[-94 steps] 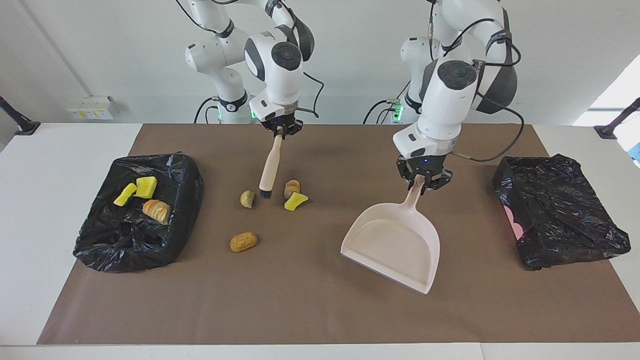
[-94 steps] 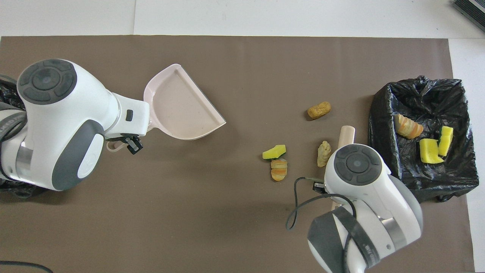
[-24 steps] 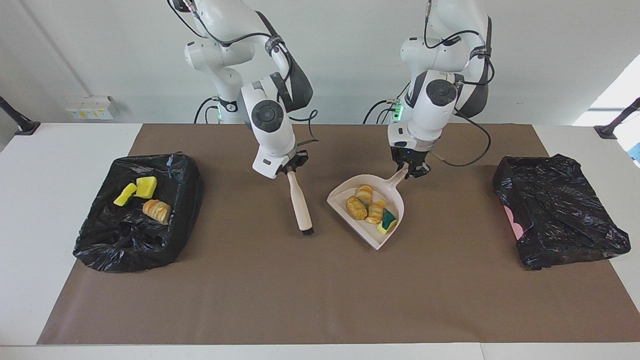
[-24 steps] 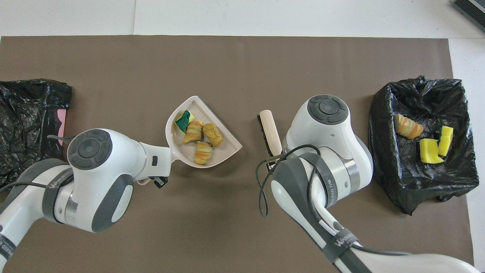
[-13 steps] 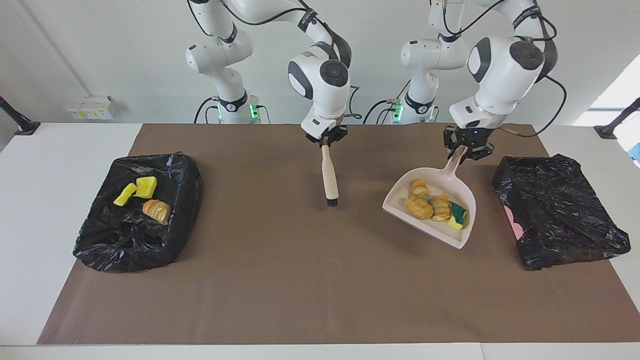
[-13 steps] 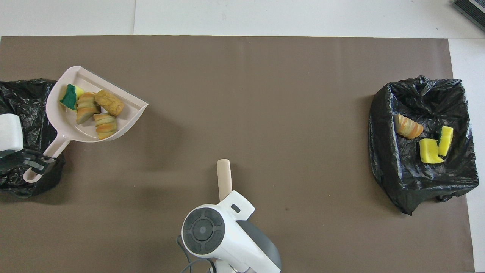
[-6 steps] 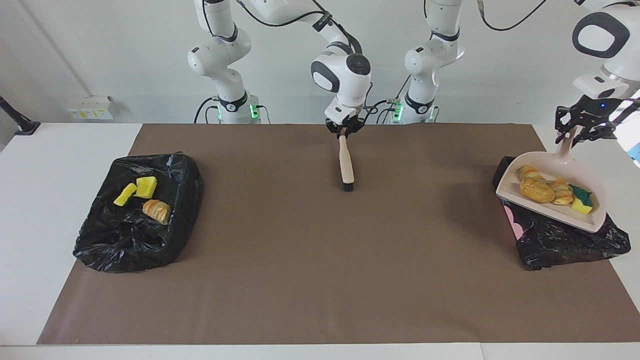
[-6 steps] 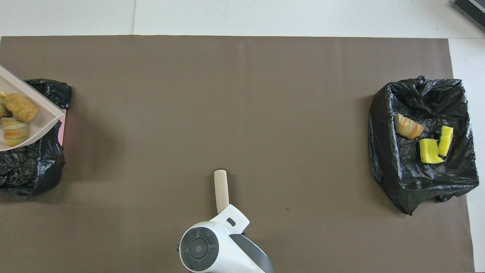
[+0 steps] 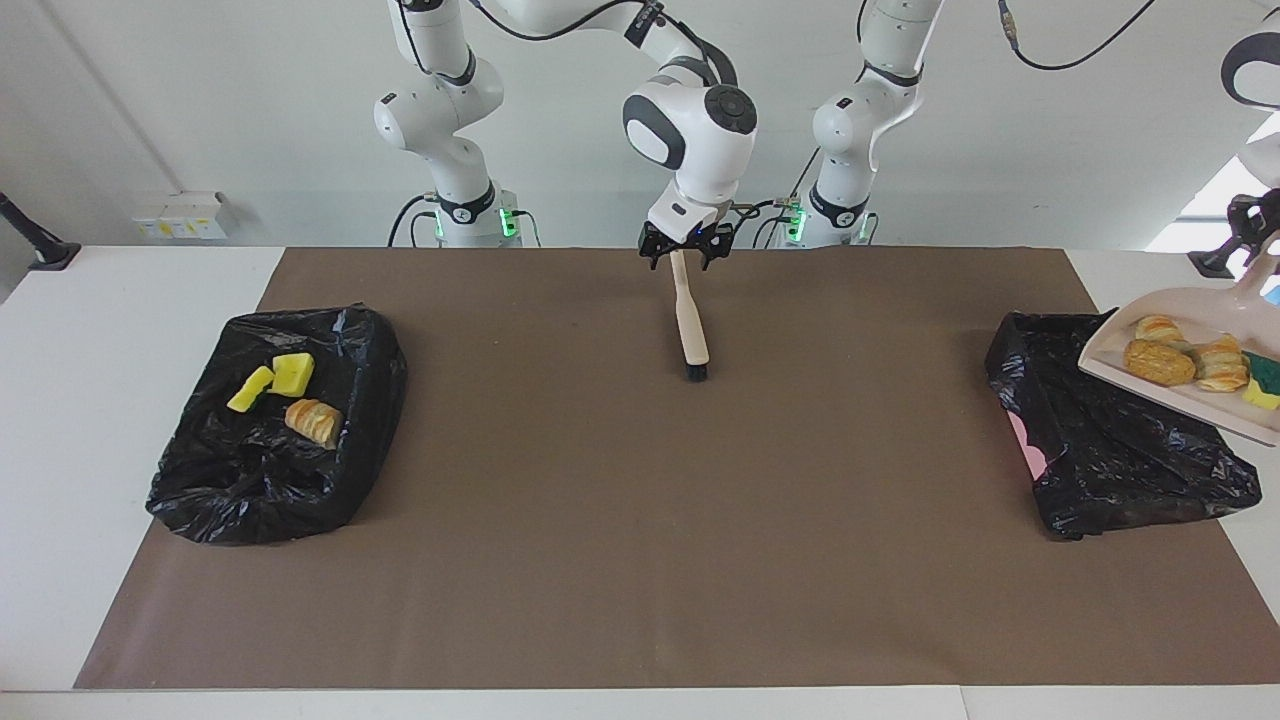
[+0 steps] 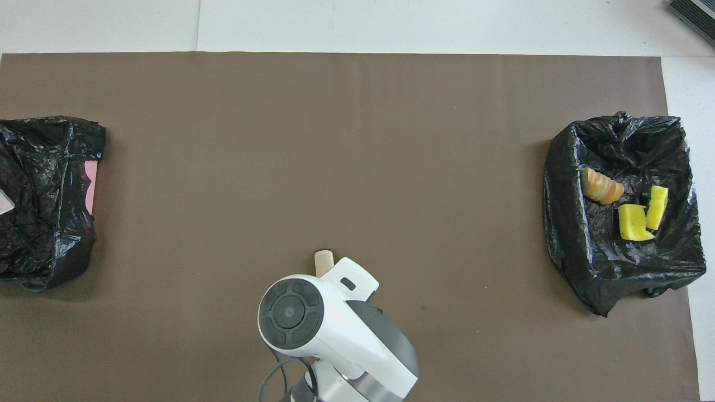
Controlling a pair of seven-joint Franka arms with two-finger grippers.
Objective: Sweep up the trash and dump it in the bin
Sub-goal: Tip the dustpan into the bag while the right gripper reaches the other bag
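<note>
My left gripper (image 9: 1262,238) is shut on the handle of the beige dustpan (image 9: 1150,385), which hangs in the air over the black-bagged bin (image 9: 1110,440) at the left arm's end of the table. In the pan lie trash pieces: bread-like chunks (image 9: 1160,362) and a green-backed sponge (image 9: 1262,385). The pan runs partly out of the facing view. My right gripper (image 9: 684,256) stands open around the handle end of the brush (image 9: 690,330), which points bristles-down at the brown mat near the robots. In the overhead view only the brush's tip (image 10: 324,259) shows past the right wrist.
A second black-bagged bin (image 9: 270,470) at the right arm's end holds two yellow sponge pieces (image 9: 290,372) and a bread-like chunk (image 9: 313,420). The brown mat (image 9: 640,520) covers the table between the bins. A pink patch (image 10: 89,190) shows at the other bin's side.
The left arm has carried the loaded dustpan up and outward over the bin at its end. The right gripper's jaws have spread apart on the brush handle.
</note>
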